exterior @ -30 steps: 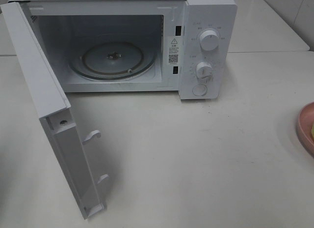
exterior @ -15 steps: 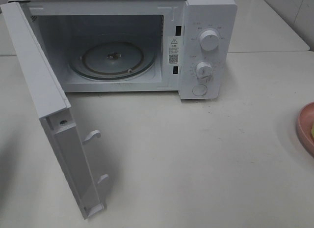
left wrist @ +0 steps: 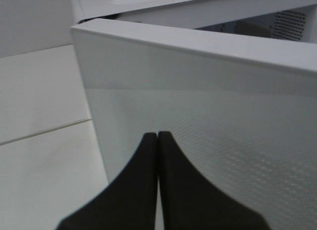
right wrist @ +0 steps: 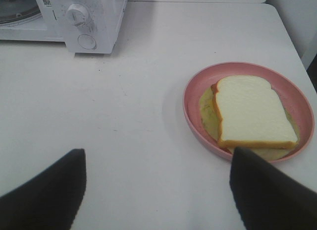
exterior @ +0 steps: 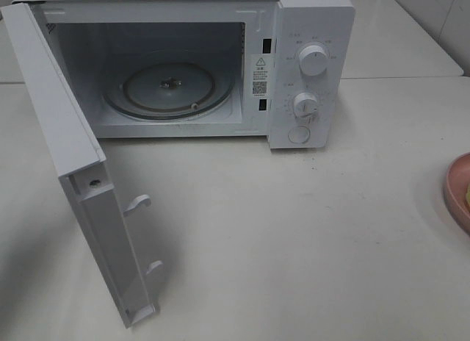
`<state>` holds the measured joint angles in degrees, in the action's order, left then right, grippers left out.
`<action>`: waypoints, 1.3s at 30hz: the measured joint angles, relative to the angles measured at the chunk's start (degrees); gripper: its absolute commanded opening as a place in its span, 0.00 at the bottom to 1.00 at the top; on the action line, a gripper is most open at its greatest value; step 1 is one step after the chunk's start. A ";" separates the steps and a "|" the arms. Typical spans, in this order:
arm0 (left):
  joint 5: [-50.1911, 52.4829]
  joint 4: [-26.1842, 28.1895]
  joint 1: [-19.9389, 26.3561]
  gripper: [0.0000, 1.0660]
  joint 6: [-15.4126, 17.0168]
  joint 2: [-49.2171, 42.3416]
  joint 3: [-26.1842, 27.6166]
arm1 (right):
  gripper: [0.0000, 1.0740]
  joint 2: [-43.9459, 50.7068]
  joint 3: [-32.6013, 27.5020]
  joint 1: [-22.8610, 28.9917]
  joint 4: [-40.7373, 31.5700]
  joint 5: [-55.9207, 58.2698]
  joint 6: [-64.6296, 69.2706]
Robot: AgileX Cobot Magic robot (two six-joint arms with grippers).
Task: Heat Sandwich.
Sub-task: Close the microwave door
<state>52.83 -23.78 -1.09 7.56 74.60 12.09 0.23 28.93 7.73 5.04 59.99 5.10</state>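
Your left pincer (left wrist: 157, 141) is clenched on nothing, its tips just before the outer face of the open microwave door (left wrist: 208, 116). Your right pincer (right wrist: 157, 185) stands released above the tabletop (right wrist: 124, 116); the sandwich (right wrist: 250, 111) lies on the pink plate (right wrist: 193, 116) beyond its finger. The high view shows only the plate's edge and a sliver of the sandwich.

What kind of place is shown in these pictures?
Probably a kitchen counter or a mock-up of one. A white microwave stands with its door open on a pale worktop, a sandwich lies on a pink plate, and tiled wall shows behind.
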 measured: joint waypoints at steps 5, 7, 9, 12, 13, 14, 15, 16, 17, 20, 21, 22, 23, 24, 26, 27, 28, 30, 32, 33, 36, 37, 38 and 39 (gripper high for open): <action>0.34 4.18 -4.87 0.00 -2.06 3.09 0.69 | 0.71 0.00 0.00 0.00 0.00 0.00 0.00; 0.63 9.85 -8.71 0.00 -3.72 5.10 0.92 | 0.71 0.00 0.00 0.00 0.00 0.00 0.00; 0.86 14.73 -12.32 0.00 -5.79 6.93 0.92 | 0.71 0.00 0.00 0.00 0.00 0.00 0.00; 1.32 18.11 -14.55 0.00 -7.56 8.14 0.92 | 0.71 0.00 0.00 0.00 0.00 0.00 0.00; 1.60 19.54 -15.53 0.00 -7.85 8.59 0.92 | 0.71 0.00 0.00 0.00 0.00 0.00 0.00; 2.58 22.46 -17.65 0.00 -8.82 9.57 0.97 | 0.71 0.00 0.00 0.00 0.00 0.00 0.00; 2.58 22.46 -17.65 0.00 -8.82 9.57 0.97 | 0.71 0.00 0.00 0.00 0.00 0.00 0.00; 2.98 23.78 -18.74 0.00 -9.22 10.14 1.09 | 0.71 0.00 0.00 0.00 0.00 0.00 0.00; 2.98 25.15 -19.77 0.00 -9.51 10.66 1.38 | 0.71 0.00 0.00 0.00 0.00 0.00 0.00; 3.04 27.90 -22.75 0.00 -10.71 12.38 2.52 | 0.71 0.00 0.00 0.00 0.00 0.00 0.00; 3.04 28.76 -23.61 0.00 -11.06 12.83 3.09 | 0.71 0.00 0.00 0.00 0.00 0.00 0.00; 3.04 29.51 -24.64 0.00 -11.46 13.41 3.78 | 0.71 0.00 0.00 0.00 0.00 0.00 0.00; 3.04 30.94 -26.59 0.00 -12.15 14.38 5.27 | 0.71 0.00 0.00 0.00 0.00 0.00 0.00; 3.04 30.94 -26.59 0.00 -12.15 14.38 5.27 | 0.71 0.00 0.00 0.00 0.00 0.00 0.00; 3.04 32.77 -28.30 0.00 -12.78 15.47 6.70 | 0.71 0.00 0.00 0.00 0.00 0.00 0.00; 3.04 34.78 -29.91 0.00 -13.35 16.56 8.08 | 0.71 0.00 0.00 0.00 0.00 0.00 0.00; 3.04 36.04 -30.71 0.00 -13.69 17.13 8.88 | 0.71 0.00 0.00 0.00 0.00 0.00 0.00; 3.04 37.13 -31.51 0.00 -13.87 17.76 9.68 | 0.71 0.00 0.00 0.00 0.00 0.00 0.00; 2.92 39.59 -33.40 0.00 -14.73 19.19 11.86 | 0.71 0.00 0.00 0.00 0.00 0.00 0.00; 2.92 39.59 -33.40 0.00 -14.73 19.19 11.86 | 0.71 0.00 0.00 0.00 0.00 0.00 0.00; 2.58 41.25 -34.95 0.00 -15.81 20.91 14.50 | 0.71 0.00 0.00 0.00 0.00 0.00 0.00; 2.58 42.17 -35.81 0.00 -16.16 22.00 16.50 | 0.71 0.00 0.00 0.00 0.00 0.00 0.00; 2.58 42.17 -35.81 0.00 -16.16 22.00 16.50 | 0.71 0.00 0.00 0.00 0.00 0.00 0.00; 2.52 42.74 -36.33 0.00 -16.39 22.63 17.59 | 0.71 0.00 0.00 0.00 0.00 0.00 0.00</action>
<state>55.35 18.96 -37.41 -8.82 97.23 29.68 0.23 28.93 7.73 5.04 59.99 5.10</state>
